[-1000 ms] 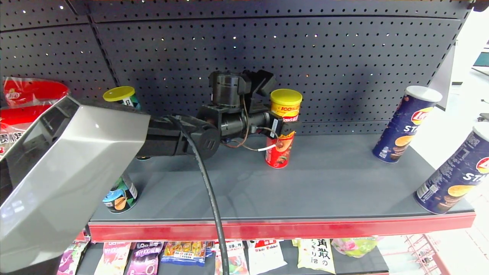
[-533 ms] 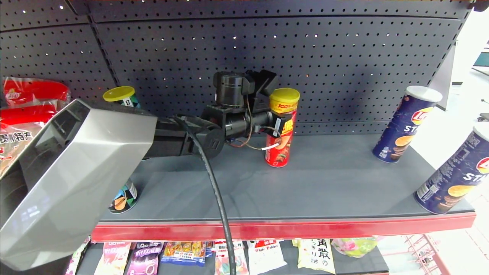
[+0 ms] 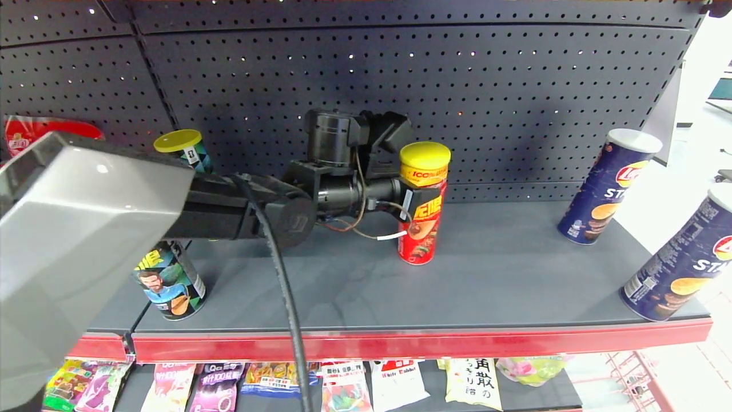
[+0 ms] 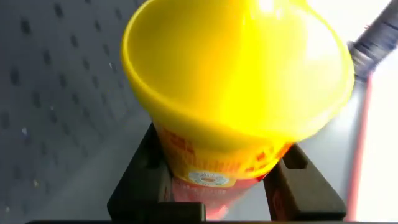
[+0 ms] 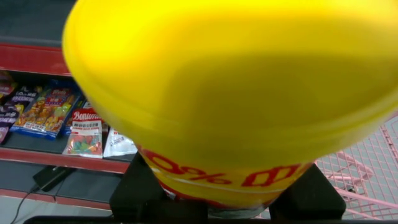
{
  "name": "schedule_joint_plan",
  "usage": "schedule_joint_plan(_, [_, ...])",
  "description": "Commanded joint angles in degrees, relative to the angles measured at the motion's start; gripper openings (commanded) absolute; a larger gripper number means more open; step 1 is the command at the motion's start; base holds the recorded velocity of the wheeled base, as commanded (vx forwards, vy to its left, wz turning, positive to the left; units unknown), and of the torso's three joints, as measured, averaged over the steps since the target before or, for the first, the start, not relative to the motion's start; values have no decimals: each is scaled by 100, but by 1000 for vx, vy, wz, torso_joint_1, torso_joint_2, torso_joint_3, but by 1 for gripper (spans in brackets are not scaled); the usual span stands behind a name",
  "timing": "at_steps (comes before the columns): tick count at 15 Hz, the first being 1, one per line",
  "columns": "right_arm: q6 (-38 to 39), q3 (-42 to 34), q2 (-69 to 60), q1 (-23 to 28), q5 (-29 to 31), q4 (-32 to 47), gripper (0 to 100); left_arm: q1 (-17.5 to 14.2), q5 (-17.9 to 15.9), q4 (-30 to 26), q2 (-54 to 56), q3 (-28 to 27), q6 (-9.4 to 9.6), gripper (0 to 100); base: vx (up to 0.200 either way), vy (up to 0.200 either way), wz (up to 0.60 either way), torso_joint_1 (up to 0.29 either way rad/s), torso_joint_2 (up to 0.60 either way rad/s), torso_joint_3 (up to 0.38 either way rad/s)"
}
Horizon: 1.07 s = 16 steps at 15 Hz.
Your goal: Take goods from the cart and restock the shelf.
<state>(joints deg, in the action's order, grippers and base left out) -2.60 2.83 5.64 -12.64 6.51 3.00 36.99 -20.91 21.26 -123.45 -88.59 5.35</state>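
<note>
A red chip can with a yellow lid (image 3: 422,243) stands upright on the grey shelf (image 3: 492,286), near the pegboard at the middle. My left gripper (image 3: 420,201) reaches in from the left and is shut on its upper half. In the left wrist view the black fingers (image 4: 140,183) press both sides of the can (image 4: 236,74). My right gripper (image 5: 224,196) is shut on a second red can with a yellow lid (image 5: 230,81), held in front of the lower shelves.
Two tall blue chip cans (image 3: 607,186) (image 3: 680,260) stand at the shelf's right end. A teal can with a yellow lid (image 3: 182,144) and another can (image 3: 168,286) stand at the left. Snack bags (image 3: 394,380) fill the lower shelf. A pink wire cart (image 5: 367,180) is beside it.
The red can still stands upright, now slightly nearer the shelf's front. My left arm's grey forearm has swung left and up.
</note>
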Motion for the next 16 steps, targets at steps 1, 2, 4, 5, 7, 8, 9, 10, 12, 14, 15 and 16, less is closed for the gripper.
schedule_joint_plan(1, [-4, -2, -2, -1, -9, -1, 0, -25, -256, -61, 1166, 1107, 10, 0, 0, 0, 0, 0, 0, 0])
schedule_joint_plan(2, [-4, -2, 7, -1, -9, -1, 0, -25, -485, -52, 1552, 1555, 19, 0, 0, 0, 0, 0, 0, 0])
schedule_joint_plan(4, [-4, -2, -2, -1, -9, -1, 0, -69, -572, -17, 1939, 2188, 62, 0, 0, 0, 0, 0, 0, 0])
schedule_joint_plan(5, [-4, -2, -2, -1, -18, -1, 0, -69, -581, 133, 2018, 2460, 186, 0, 0, 0, 0, 0, 0, 0])
schedule_joint_plan(7, [-4, -2, -2, -1, -9, -1, 0, -69, -695, 502, 2027, 2707, 353, 0, 0, 0, 0, 0, 0, 0])
schedule_joint_plan(8, [-4, -2, 7, -1, -9, -1, 0, -69, -801, 607, 2018, 2812, 405, 0, 0, 0, 0, 0, 0, 0])
schedule_joint_plan(9, [-4, -2, -2, -1, -9, -1, 0, -69, -810, 607, 2018, 2847, 511, 0, 0, 0, 0, 0, 0, 0])
schedule_joint_plan(10, [-4, -2, -2, -1, -9, -1, 0, -69, -836, 607, 2018, 2891, 607, 0, 0, 0, 0, 0, 0, 0])
schedule_joint_plan(12, [-4, -2, -2, -1, -9, -1, 0, -69, -836, 607, 2009, 2917, 643, 0, 0, 0, 0, 0, 0, 0])
schedule_joint_plan(14, [-4, -2, -2, -1, -9, -1, 0, -78, -827, 607, 1983, 2926, 651, 0, 0, 0, 0, 0, 0, 0])
schedule_joint_plan(15, [-4, -2, -2, -1, -9, -1, 0, -78, -818, 616, 1966, 2926, 643, 0, 0, 0, 0, 0, 0, 0])
schedule_joint_plan(16, [-4, -2, -2, -1, -9, -1, 0, -78, -810, 616, 1930, 2926, 643, 0, 0, 0, 0, 0, 0, 0])
